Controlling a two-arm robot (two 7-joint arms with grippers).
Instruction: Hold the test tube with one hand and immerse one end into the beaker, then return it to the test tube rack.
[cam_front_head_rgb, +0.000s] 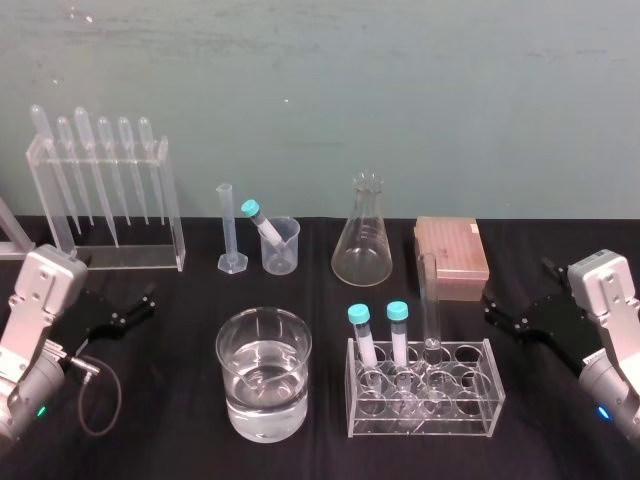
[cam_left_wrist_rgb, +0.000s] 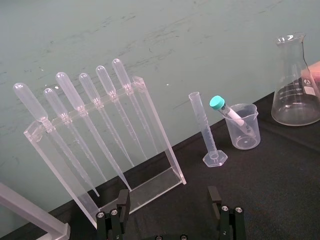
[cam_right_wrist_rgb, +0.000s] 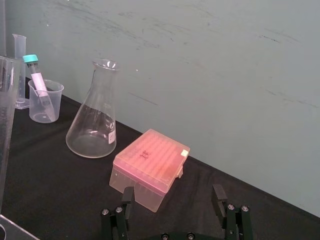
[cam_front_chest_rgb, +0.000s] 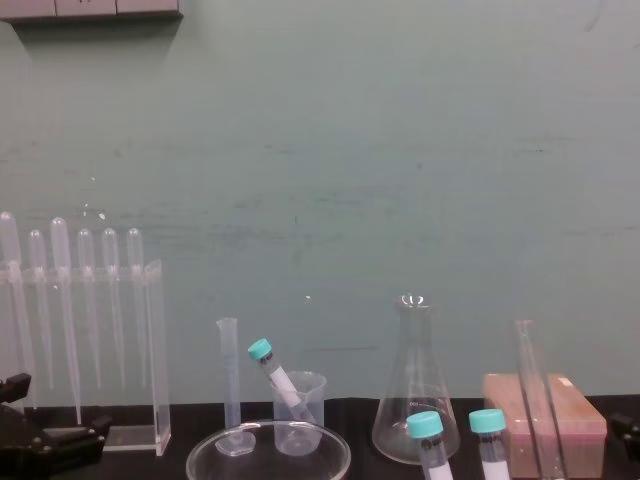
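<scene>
Start state, nothing picked up yet.

Test tube (cam_front_head_rgb: 431, 300) – stands upright in the back row of the clear rack (cam_front_head_rgb: 460, 415), at 3 o'clock of the two capped tubes (cam_front_head_rgb: 378, 335) and close beside them. Its open top rises well above the rack and above the caps. The pink box (cam_front_head_rgb: 452, 248) lies at 12 o'clock of the rack, a little apart from it.

Beaker (cam_front_head_rgb: 262, 410) – on the black table (cam_front_head_rgb: 560, 440) at 9 o'clock of the rack, near it but not touching, with water filling roughly the lower half.

Right pincer (cam_front_head_rgb: 497, 308) – low over the table at 3 o'clock of the tube, near it, pads spread wide with nothing between them. The right wrist view confirms the gap (cam_right_wrist_rgb: 173, 197). Left pincer (cam_front_head_rgb: 140, 303) – parked at 9 o'clock of the beaker, well apart, also spread wide and empty (cam_left_wrist_rgb: 168, 200).

Handling, by judgement: thin glass, light and stiff, but smooth and easily cracked – a gentle, steady squeeze, no more. Best hold looks to be the bare upper stretch, above the rack top and below the flared rim, entered from 3 o'clock so the pads stay off the caps. Lift straight up until the bottom clears its hole; any sideways pull while it is seated would lever the glass against the rack. The right arm is the nearer one for this.
</scene>
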